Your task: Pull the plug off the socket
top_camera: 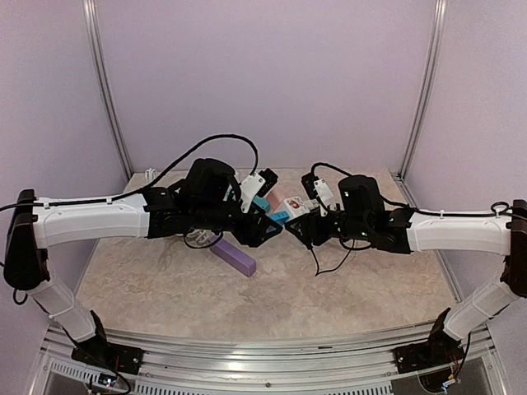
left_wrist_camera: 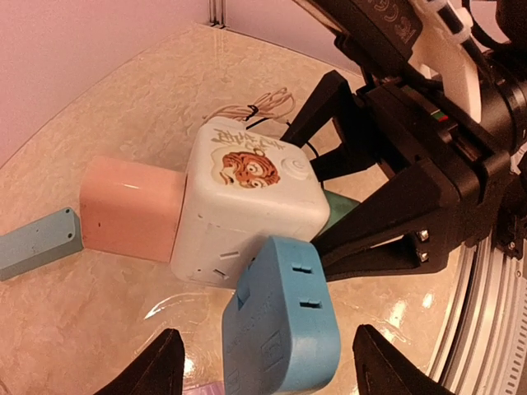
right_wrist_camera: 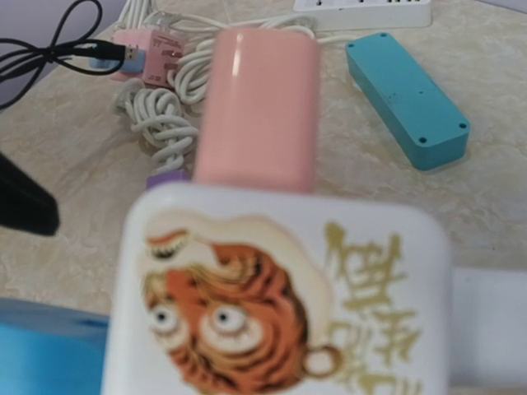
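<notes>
The socket is a white cube (left_wrist_camera: 247, 197) with a tiger picture, held up above the table. My right gripper (top_camera: 303, 216) is shut on it; its black fingers (left_wrist_camera: 375, 239) flank the cube's right side in the left wrist view. A blue plug (left_wrist_camera: 280, 321) sits against the cube's lower face. My left gripper (left_wrist_camera: 272, 362) is open around this plug, with a gap on each side. A pink plug (left_wrist_camera: 132, 210) sticks out of the cube's face next to the blue plug's. In the right wrist view the cube (right_wrist_camera: 280, 296) fills the bottom and hides that gripper's fingers.
On the table are a teal power strip (right_wrist_camera: 408, 99), a white power strip (right_wrist_camera: 362, 10), a coiled white cable (right_wrist_camera: 160, 115) with small pink plugs, and a black cable (right_wrist_camera: 49, 49). A purple block (top_camera: 233, 253) lies below the left arm. The enclosure walls stand close around.
</notes>
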`<state>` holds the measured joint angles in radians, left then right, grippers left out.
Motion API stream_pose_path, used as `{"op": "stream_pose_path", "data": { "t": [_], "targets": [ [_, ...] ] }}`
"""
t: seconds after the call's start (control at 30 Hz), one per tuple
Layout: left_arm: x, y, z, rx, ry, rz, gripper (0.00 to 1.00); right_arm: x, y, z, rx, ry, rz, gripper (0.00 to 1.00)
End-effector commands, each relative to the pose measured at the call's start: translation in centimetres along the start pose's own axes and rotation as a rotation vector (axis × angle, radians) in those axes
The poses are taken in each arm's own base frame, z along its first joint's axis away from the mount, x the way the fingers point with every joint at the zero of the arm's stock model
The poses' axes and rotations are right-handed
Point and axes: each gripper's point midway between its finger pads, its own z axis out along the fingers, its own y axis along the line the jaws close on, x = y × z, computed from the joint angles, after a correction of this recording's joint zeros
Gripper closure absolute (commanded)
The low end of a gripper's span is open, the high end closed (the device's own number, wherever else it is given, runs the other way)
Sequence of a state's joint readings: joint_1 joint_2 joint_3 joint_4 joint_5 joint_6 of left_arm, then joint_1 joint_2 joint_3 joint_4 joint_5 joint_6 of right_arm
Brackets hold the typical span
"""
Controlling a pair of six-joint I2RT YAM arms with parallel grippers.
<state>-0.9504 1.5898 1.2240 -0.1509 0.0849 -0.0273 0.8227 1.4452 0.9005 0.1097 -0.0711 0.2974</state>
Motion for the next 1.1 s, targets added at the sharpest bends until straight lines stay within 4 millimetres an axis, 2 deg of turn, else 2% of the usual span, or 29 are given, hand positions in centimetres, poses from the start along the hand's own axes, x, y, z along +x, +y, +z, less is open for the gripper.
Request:
{"op": "stream_pose_path", "data": {
  "t": [0.0, 0.37, 0.6, 0.87, 1.07],
  "targets": [
    [0.1, 0.2, 0.4, -0.02, 0.026, 0.022, 0.33, -4.0, 1.6, -1.2, -0.042, -0.105, -0.029, 1.0],
    [0.3, 0.0, 0.7, -0.021, 0.044, 0.051, 0.44, -3.7, 1.5, -0.7, -0.038, -0.081, -0.026, 1.0],
    [0.6, -0.2, 1.2, -0.018, 0.059, 0.063, 0.45, -3.5, 1.6, -0.2, -0.042, -0.058, -0.025, 1.0],
    [0.8, -0.2, 1.4, -0.034, 0.069, 0.075, 0.59, -3.2, 1.6, 0.0, -0.046, -0.045, -0.024, 1.0],
    [1.0, -0.3, 1.7, -0.039, 0.073, 0.096, 0.74, -2.7, 1.7, 0.6, -0.053, -0.01, -0.028, 1.0]
  ]
}}
